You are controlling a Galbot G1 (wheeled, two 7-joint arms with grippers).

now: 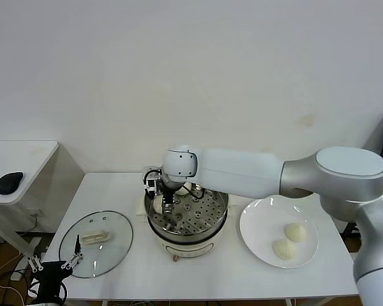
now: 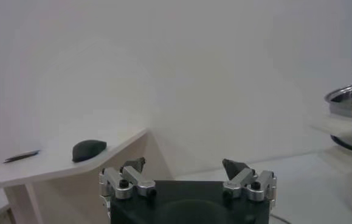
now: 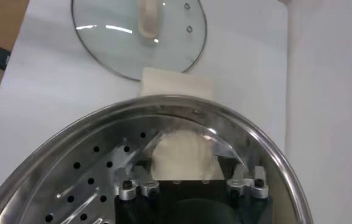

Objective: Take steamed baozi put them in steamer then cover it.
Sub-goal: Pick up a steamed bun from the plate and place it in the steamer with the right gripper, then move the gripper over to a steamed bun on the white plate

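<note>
- The right gripper is seen lowered inside the steamer, at the side nearest the cover, just above the perforated tray.
- In the right wrist view, a steamed baozi is seen between the fingers of the right gripper, against the steamer wall; the fingers are spread wide about the bun and do not grip it.
- Whether the bun rests on the tray or is lifted off it cannot be told.
- Another bun is partly seen at the far side of the steamer, behind the right arm.
- Two more buns are seen on the white plate, on the robot's right of the steamer, just beside each other.
- The cover is seen lying flat on the table, on the robot's left of the steamer, handle upward, apart from the pot.
- The left gripper is held raised at the near left table corner, near the cover's rim; its fingers are spread wide with nothing between them.
- A dark computer mouse is noted on a side desk further left.
</note>
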